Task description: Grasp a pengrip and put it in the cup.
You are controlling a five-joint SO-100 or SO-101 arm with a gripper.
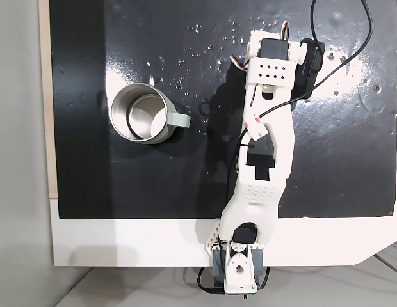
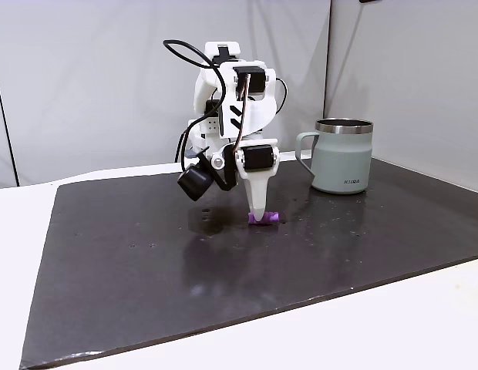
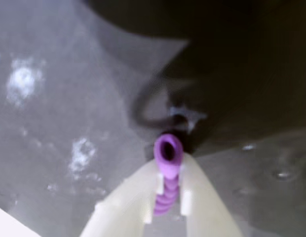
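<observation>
Pengrip (image 3: 167, 174) sits pinched between the two pale fingers (image 3: 128, 197) of the tool (image 3: 169, 165) in the wrist view, its open round end sticking out past the fingertips and its ribbed purple body running back between them; the tool is closed on it; in a fixed view the tool (image 2: 257, 219) points straight down with its tip at the dark mat (image 2: 146, 270), and the pengrip (image 2: 268, 219) shows as a small purple piece lying on the mat right at that tip, so it looks gripped but still resting on the surface; the cup (image 2: 342, 156) stands upright on the same mat, well apart from the tool, to the right and farther back in that view, handle turned toward the arm (image 2: 231, 100); seen from above in a fixed view, the cup (image 1: 139, 114) is left of the arm (image 1: 266, 141), mouth open and shiny inside, handle pointing right; the mat lies on a white worktop (image 1: 121, 243).
</observation>
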